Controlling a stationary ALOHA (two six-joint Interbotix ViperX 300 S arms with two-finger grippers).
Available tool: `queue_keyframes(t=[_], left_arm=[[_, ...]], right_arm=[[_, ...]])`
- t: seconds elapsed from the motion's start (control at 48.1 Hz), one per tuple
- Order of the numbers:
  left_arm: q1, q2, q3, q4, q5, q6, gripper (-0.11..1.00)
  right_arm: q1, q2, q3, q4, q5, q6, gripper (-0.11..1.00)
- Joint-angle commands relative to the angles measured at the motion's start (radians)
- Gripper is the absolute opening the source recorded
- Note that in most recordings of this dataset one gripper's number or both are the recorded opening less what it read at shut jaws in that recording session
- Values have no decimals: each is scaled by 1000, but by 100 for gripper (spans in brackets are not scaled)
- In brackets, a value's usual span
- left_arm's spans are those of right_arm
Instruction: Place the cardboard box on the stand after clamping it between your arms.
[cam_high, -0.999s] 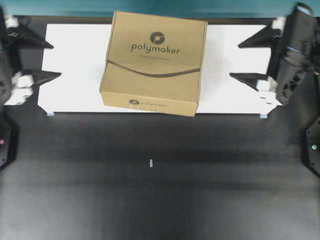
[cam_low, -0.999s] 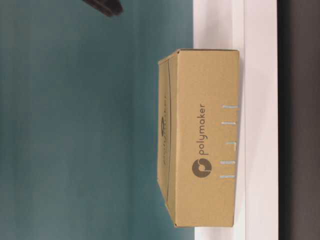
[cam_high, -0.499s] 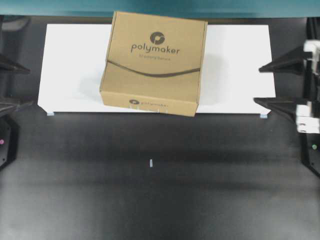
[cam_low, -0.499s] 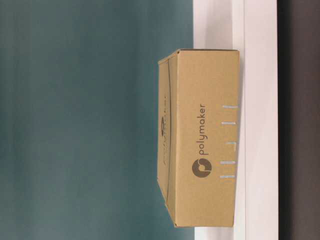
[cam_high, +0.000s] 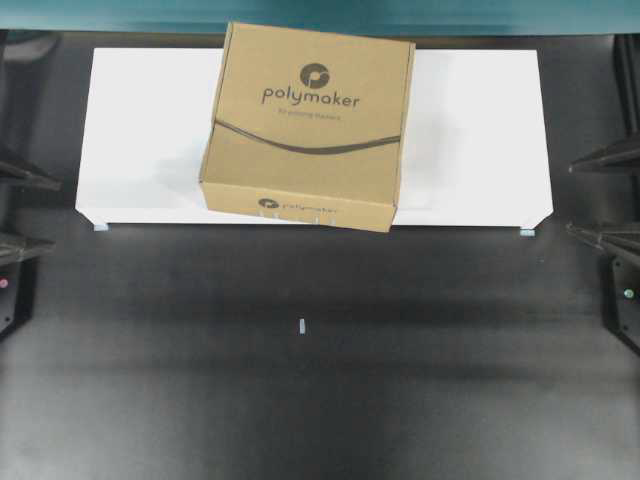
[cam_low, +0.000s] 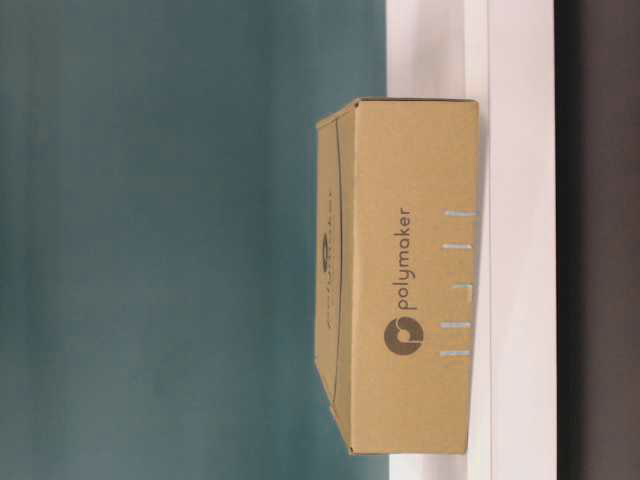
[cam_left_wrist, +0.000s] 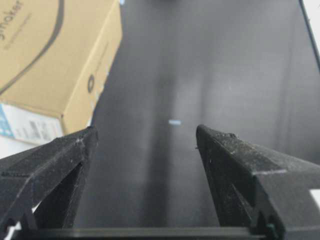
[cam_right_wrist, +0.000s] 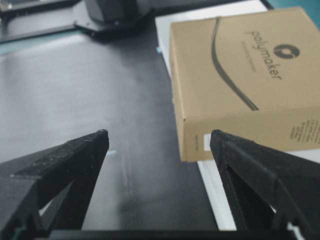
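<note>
Both arms have drawn back from the stand over the last second, and the cardboard box has not shifted at all. At the left edge of the overhead view, the left gripper (cam_high: 20, 212) now shows only its two black fingertips, spread wide with nothing between them; a second ago it sat right at the stand's left end. From its own camera the box (cam_left_wrist: 50, 55) lies ahead and to the left of its open jaws, well clear of them.

Between the two grippers, the cardboard box (cam_high: 308, 125) rests flat on the stand (cam_high: 140, 130), roughly at its middle, slightly turned, with its near edge overhanging the stand's front rim a little. The table-level view shows it sitting flush on the white top.

Far to the right, the right gripper (cam_high: 606, 196) has likewise pulled out to the frame's edge, jaws wide and empty, the box ahead and to the right of them.

Judging by this, the placing looks done: the box is released, standing unaided, and both arms are retreating.
</note>
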Motion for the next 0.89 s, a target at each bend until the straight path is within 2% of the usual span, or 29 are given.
queue_keyframes(t=[0.0,0.874], left_arm=[[5,20,-9,0,-29,2,77],[5,23,5,2,-63,-2,77]], right_arm=[[6,5,-3,2,-5,8,79],[20,6,21,6,-8,8,79]])
